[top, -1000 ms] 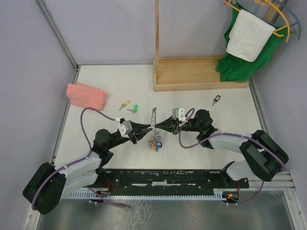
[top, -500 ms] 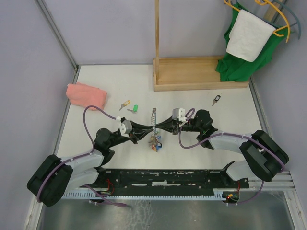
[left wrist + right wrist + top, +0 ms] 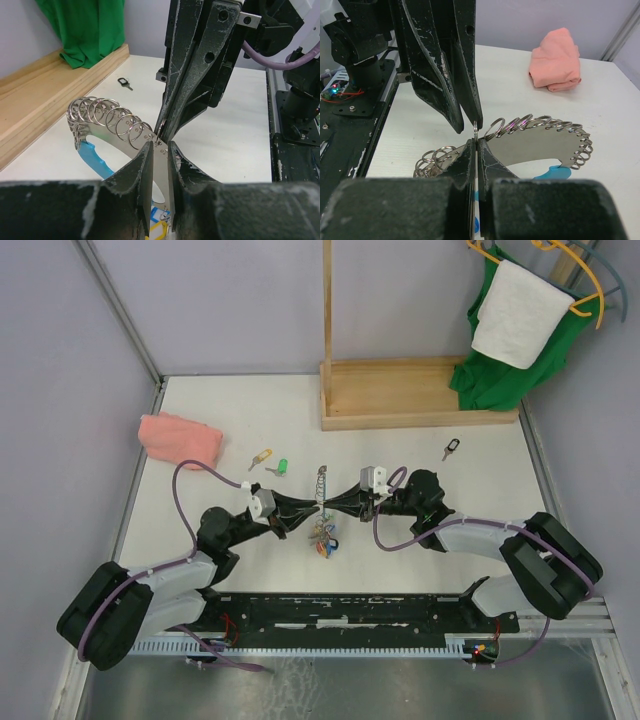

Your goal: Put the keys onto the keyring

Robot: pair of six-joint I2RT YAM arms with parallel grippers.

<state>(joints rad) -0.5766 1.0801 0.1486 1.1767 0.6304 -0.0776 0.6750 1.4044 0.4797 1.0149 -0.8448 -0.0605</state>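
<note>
- Your right gripper [image 3: 476, 145] is pressed together on the thin silvery plate of the keyring [image 3: 540, 142]. In its wrist view the two fingers meet on the metal with hardly a gap.
- Your left gripper [image 3: 160, 146] faces it from the opposite side, tip to tip. Its jaws stand a narrow way apart with the keyring's metal in the slot. You cannot tell from these views whether they pinch it or only straddle it.
- From above, the two grippers meet near the middle of the table [image 3: 480, 485], with the keyring standing on edge between them.
- A row of small split rings [image 3: 107, 117] runs along the keyring's upper rim, and a blue tag [image 3: 95, 155] lies against the plate below them.
- The strung keys [image 3: 322, 537], with their coloured tags, bunch just on the near side of the fingertips, towards the arm bases.
- Three loose keys lie on the table. The yellow-headed key [image 3: 260, 456] and the green-headed key [image 3: 283, 466] sit close together, to the left of the keyring and beyond it.
- The black-headed key [image 3: 452, 449] lies well apart on the right, near the wooden stand [image 3: 420, 400].
- A pink cloth [image 3: 180, 438] sits folded at the far left of the table.
- A green cloth [image 3: 490, 385] and a white towel [image 3: 520, 310] hang at the far right, above the stand's end.
</note>
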